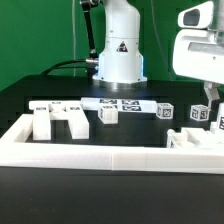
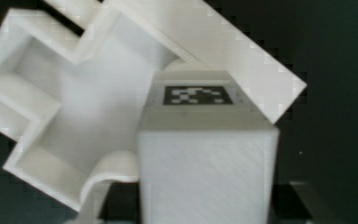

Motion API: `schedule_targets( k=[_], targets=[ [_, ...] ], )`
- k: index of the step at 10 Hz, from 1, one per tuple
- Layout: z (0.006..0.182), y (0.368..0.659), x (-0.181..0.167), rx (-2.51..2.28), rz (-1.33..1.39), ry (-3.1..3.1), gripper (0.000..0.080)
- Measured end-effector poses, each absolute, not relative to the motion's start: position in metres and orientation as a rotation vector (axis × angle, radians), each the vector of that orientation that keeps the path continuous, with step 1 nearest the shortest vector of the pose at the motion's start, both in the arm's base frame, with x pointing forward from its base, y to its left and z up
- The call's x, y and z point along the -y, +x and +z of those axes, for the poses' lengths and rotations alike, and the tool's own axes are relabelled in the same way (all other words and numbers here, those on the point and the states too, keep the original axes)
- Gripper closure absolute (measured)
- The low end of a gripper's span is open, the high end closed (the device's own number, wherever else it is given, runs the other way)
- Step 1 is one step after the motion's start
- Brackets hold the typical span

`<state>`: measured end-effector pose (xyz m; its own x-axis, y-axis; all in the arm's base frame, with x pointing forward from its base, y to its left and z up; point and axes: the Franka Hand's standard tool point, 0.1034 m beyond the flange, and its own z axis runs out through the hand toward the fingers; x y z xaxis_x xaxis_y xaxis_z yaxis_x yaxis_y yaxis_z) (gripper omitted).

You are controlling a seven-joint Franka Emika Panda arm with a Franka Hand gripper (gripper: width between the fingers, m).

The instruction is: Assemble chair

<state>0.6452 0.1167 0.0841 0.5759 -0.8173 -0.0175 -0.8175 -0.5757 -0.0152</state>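
In the wrist view a tall white chair block (image 2: 204, 150) with a square tag on its end stands between my dark fingers (image 2: 123, 200), and my gripper (image 2: 204, 206) is shut on it. Its tagged end rests against a large white cross-shaped chair slab (image 2: 78, 95). In the exterior view my gripper (image 1: 208, 100) hangs low at the exterior view's right, over tagged white parts (image 1: 200, 116). At the exterior view's left stands a blocky white chair piece (image 1: 60, 120), with a small tagged cube (image 1: 108, 114) beside it.
The long white border rail (image 1: 110, 152) runs across the front and up the left side. The marker board (image 1: 118, 103) lies at the back in front of the robot base (image 1: 118, 60). Another tagged cube (image 1: 165, 110) sits right of the middle.
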Motion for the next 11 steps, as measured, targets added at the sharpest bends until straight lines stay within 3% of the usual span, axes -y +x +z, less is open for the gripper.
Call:
schedule_targets(
  k=[4, 8, 11],
  targets=[
    [0.0844, 0.6436, -0.1163, -1.914, 0.013, -2.473, 0.051],
    [0.0843, 0.6432, -0.1167, -2.056, 0.012, -2.362, 0.051],
    [0.0835, 0.6421, -0.121, -1.973, 0.014, -2.431, 0.0176]
  ],
)
